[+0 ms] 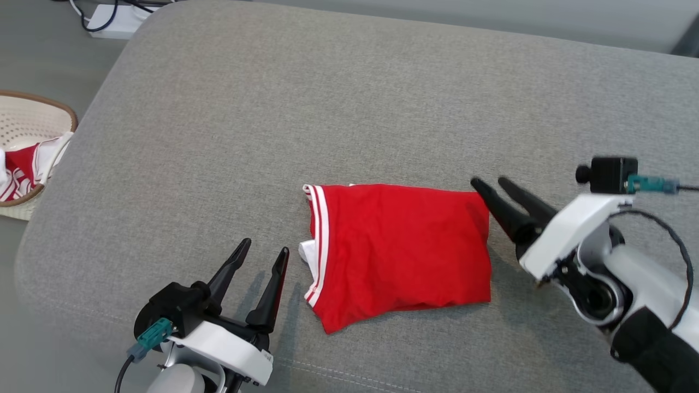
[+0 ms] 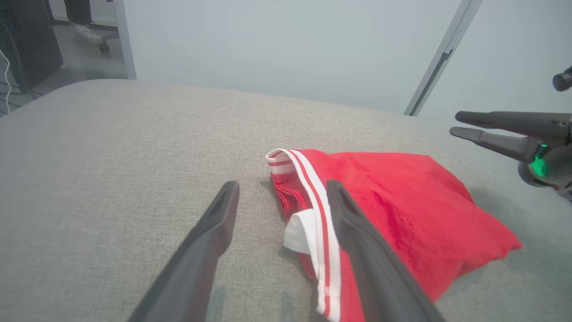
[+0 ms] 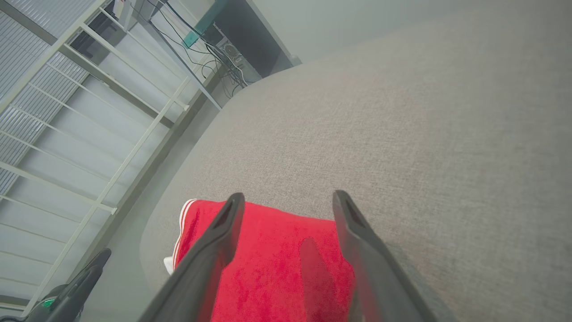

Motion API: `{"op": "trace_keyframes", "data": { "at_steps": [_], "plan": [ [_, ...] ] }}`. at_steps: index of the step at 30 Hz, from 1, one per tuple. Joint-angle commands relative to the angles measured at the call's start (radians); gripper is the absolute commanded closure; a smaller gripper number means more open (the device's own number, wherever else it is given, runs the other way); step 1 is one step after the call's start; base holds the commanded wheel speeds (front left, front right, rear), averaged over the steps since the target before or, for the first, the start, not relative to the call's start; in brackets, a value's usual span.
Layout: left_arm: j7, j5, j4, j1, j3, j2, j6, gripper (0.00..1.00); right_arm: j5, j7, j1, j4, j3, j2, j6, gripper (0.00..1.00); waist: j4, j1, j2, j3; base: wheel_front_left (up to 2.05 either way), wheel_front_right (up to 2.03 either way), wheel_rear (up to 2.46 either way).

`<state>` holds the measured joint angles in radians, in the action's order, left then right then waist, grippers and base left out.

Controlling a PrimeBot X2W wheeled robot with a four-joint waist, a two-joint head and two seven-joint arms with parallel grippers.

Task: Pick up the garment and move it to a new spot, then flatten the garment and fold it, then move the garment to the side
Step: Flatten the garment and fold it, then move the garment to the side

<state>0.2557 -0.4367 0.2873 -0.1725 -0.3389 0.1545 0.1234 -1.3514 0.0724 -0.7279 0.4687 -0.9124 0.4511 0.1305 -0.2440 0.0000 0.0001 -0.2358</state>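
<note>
1. Right gripper (image 1: 489, 183): jaws apart, empty, tips just by far right corner of red garment (image 1: 398, 251).
2. Left gripper (image 1: 266, 246): wide open, empty, just beside striped hem.
3. Garment: folded, lying on grey cushion (image 1: 327, 109), near front edge.
4. Likely next: shift aside. Pinch all layers at both ends, catch the white inner flap too, lift level, avoid unfolding.
</note>
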Motion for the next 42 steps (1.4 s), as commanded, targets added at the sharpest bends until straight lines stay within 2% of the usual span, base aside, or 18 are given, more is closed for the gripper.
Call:
{"op": "trace_keyframes", "data": {
  "at_steps": [1,8,25,26,27,34,42],
  "plan": [
    [0.006,0.010,-0.031,-0.026,0.041,0.025,0.007,0.00,-0.016,0.017,0.047,-0.029,-0.001,0.008,0.000,0.00,0.013,0.0000,-0.0001,0.004,0.00,0.00,0.00],
    [0.006,0.024,-0.045,-0.024,0.043,0.033,0.007,0.00,-0.039,0.032,0.127,-0.036,-0.010,0.021,0.000,0.00,0.025,0.0000,-0.0001,0.004,0.00,0.00,0.00],
    [0.006,0.021,-0.053,-0.022,0.019,0.039,0.007,0.00,-0.076,0.005,0.175,0.046,-0.055,-0.046,0.000,0.00,-0.036,0.0000,-0.0001,0.008,0.00,0.00,0.00],
    [0.006,0.021,-0.053,-0.022,0.019,0.038,0.007,0.00,-0.077,0.002,0.174,0.050,-0.059,-0.051,0.000,0.22,-0.037,0.0000,-0.0001,0.008,0.00,0.00,0.00],
    [0.006,0.021,-0.053,-0.022,0.017,0.037,0.007,0.00,-0.077,-0.002,0.172,0.054,-0.066,-0.059,0.000,1.00,-0.039,0.0000,-0.0001,0.009,0.00,0.00,0.00],
    [0.006,0.022,-0.055,-0.020,0.019,0.040,0.007,0.00,-0.084,0.023,0.162,0.024,-0.064,-0.056,0.000,1.00,-0.030,0.0000,-0.0001,0.017,0.00,0.00,0.00],
    [0.006,0.021,-0.056,-0.010,0.019,0.045,0.007,0.00,-0.086,0.056,0.164,0.007,-0.058,-0.016,0.000,1.00,0.040,0.0000,-0.0001,0.040,0.00,0.00,0.00]
  ]
}}
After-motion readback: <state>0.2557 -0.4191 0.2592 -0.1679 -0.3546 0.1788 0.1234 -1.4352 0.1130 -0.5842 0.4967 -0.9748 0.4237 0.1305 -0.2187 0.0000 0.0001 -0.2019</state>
